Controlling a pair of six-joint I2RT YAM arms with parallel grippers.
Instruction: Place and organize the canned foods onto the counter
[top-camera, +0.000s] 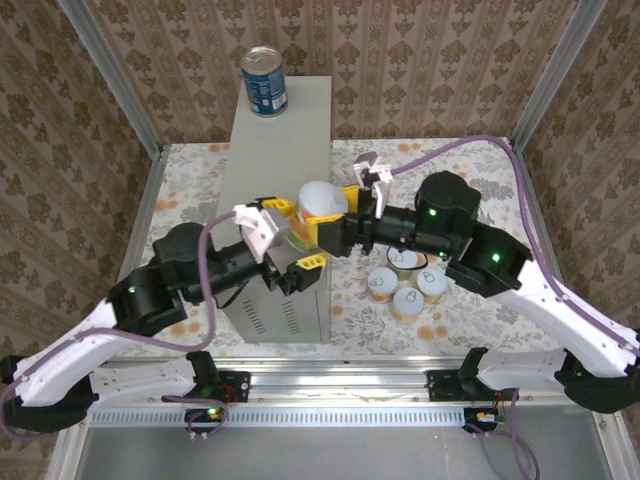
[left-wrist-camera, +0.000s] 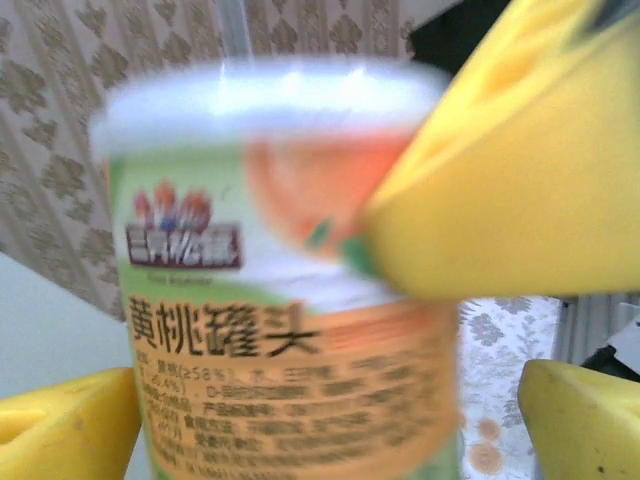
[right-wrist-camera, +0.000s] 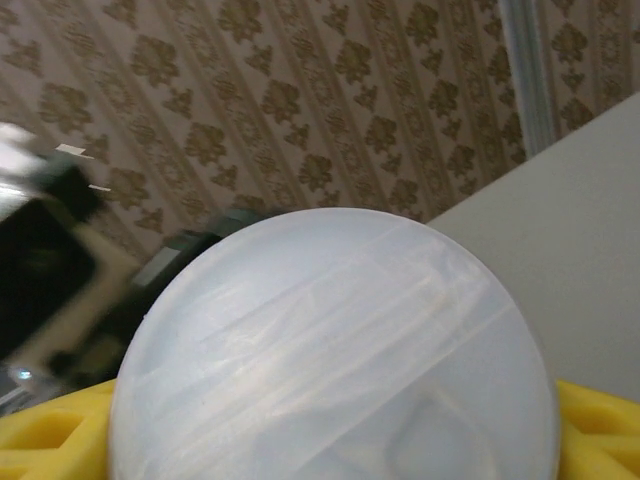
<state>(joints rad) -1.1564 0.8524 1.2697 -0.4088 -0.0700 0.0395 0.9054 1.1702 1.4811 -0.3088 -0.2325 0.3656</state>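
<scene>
Overhead, the peach can (top-camera: 322, 200) is at the right edge of the counter (top-camera: 280, 130), its body hidden by the arms (top-camera: 225, 265), with the right gripper (top-camera: 338, 214) clamped on it. Left wrist, blurred: the left gripper (left-wrist-camera: 330, 420) is spread wide around it. Right wrist: its pale lid (right-wrist-camera: 340, 350), cropped below.

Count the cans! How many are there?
6. A blue can stands on the counter's far end; an orange can is gripped over its middle; four cans sit on the floor right of it. Others may be hidden.
</scene>
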